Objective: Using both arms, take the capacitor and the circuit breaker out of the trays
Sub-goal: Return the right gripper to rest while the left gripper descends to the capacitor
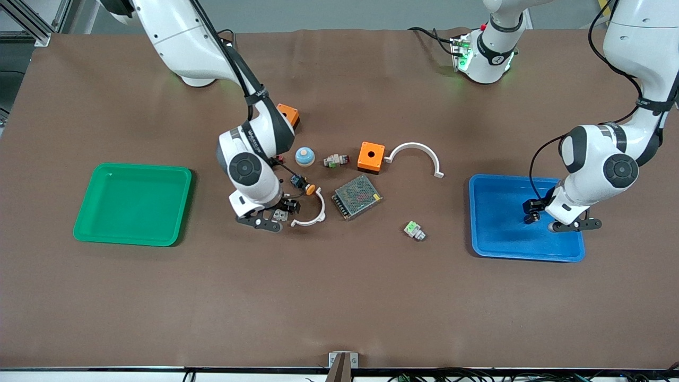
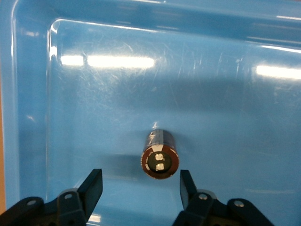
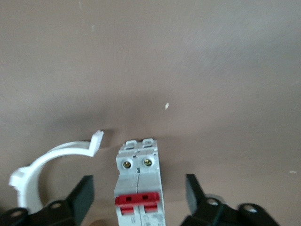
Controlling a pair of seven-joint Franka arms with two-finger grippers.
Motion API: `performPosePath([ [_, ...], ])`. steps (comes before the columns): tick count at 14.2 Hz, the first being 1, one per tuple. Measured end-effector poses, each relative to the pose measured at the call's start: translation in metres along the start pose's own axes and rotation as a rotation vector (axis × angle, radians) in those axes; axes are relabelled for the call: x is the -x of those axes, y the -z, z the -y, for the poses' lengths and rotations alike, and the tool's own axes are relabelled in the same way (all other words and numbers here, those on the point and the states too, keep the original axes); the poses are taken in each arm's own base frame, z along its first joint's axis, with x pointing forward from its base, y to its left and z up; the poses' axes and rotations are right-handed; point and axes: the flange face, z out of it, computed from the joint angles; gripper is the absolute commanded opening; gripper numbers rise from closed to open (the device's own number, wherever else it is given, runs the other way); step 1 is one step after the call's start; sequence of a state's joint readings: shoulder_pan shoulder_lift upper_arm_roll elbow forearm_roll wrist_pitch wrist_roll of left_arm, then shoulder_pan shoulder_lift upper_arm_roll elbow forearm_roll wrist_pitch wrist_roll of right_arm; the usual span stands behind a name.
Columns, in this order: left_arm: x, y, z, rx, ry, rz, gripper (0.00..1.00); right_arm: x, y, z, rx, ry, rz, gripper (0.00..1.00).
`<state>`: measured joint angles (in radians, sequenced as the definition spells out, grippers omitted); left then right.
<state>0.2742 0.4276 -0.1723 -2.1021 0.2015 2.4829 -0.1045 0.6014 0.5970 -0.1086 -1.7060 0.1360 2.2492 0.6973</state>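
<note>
The breaker (image 1: pixel 281 215) is a white block with red levers, lying on the brown table between the green tray and the metal mesh box. My right gripper (image 1: pixel 275 214) is low over it, open, with one finger on each side of the breaker (image 3: pixel 139 188) and not touching it. The capacitor (image 2: pixel 160 157), a small dark cylinder with pale marks on its end, lies in the blue tray (image 2: pixel 211 84). My left gripper (image 2: pixel 140 176) is open just above it and holds nothing. In the front view the left gripper (image 1: pixel 554 217) is over the blue tray (image 1: pixel 498 249) and the capacitor is visible just below its fingers.
A white half-ring clip (image 1: pixel 310 215) lies right beside the breaker. Near it are a push-button with an orange cap (image 1: pixel 302 184), a metal mesh box (image 1: pixel 356 196), two orange boxes (image 1: pixel 370 156), a white arc (image 1: pixel 416 156) and a white-and-green connector (image 1: pixel 414 230). A green tray (image 1: pixel 132 204) stands toward the right arm's end.
</note>
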Motion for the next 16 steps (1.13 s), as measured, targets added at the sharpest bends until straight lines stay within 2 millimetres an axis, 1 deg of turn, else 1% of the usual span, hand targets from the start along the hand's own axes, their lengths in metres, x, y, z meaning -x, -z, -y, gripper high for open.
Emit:
performPosePath([
  [1, -0.001, 0.001, -0.001, 0.000, -0.001, -0.002, 0.74, -0.016, 0.032, -0.005, 0.002, -0.015, 0.014, 1.00],
  [2, -0.001, 0.001, -0.002, 0.000, -0.003, -0.003, 0.74, -0.035, 0.067, -0.016, 0.003, -0.017, 0.029, 1.00],
  [3, -0.001, 0.001, -0.003, 0.001, -0.004, -0.004, 0.74, -0.054, 0.101, -0.033, 0.003, -0.002, 0.044, 1.00],
  [4, -0.001, 0.002, -0.003, 0.001, -0.006, -0.004, 0.74, -0.073, 0.130, -0.058, 0.000, 0.017, 0.055, 1.00],
  [5, -0.002, 0.002, -0.004, 0.001, -0.007, -0.005, 0.74, -0.092, 0.153, -0.085, -0.010, 0.039, 0.055, 1.00],
  [6, -0.002, 0.003, -0.005, 0.001, -0.008, -0.006, 0.74, -0.108, 0.170, -0.113, -0.021, 0.066, 0.048, 1.00],
  [7, -0.003, 0.003, -0.005, 0.001, -0.009, -0.008, 0.74, -0.121, 0.181, -0.143, -0.021, 0.095, 0.054, 1.00],
  [8, -0.003, 0.003, -0.006, 0.000, -0.009, -0.008, 0.74, -0.131, 0.189, -0.174, -0.013, 0.122, 0.073, 1.00],
  [10, -0.003, 0.003, -0.007, 0.002, -0.012, -0.007, 0.74, -0.143, 0.204, -0.229, 0.024, 0.160, 0.096, 1.00],
  [12, -0.003, -0.002, -0.009, 0.004, -0.014, 0.000, 0.72, -0.148, 0.225, -0.273, 0.062, 0.153, 0.107, 1.00],
  [13, -0.002, -0.004, -0.009, 0.005, -0.014, 0.004, 0.71, -0.150, 0.237, -0.291, 0.068, 0.132, 0.110, 1.00],
  [15, -0.003, -0.007, -0.009, 0.007, -0.013, 0.004, 0.70, -0.154, 0.264, -0.325, 0.061, 0.090, 0.103, 1.00],
  [16, -0.005, -0.005, -0.009, 0.007, -0.013, -0.002, 0.70, -0.156, 0.274, -0.338, 0.056, 0.077, 0.096, 1.00],
])
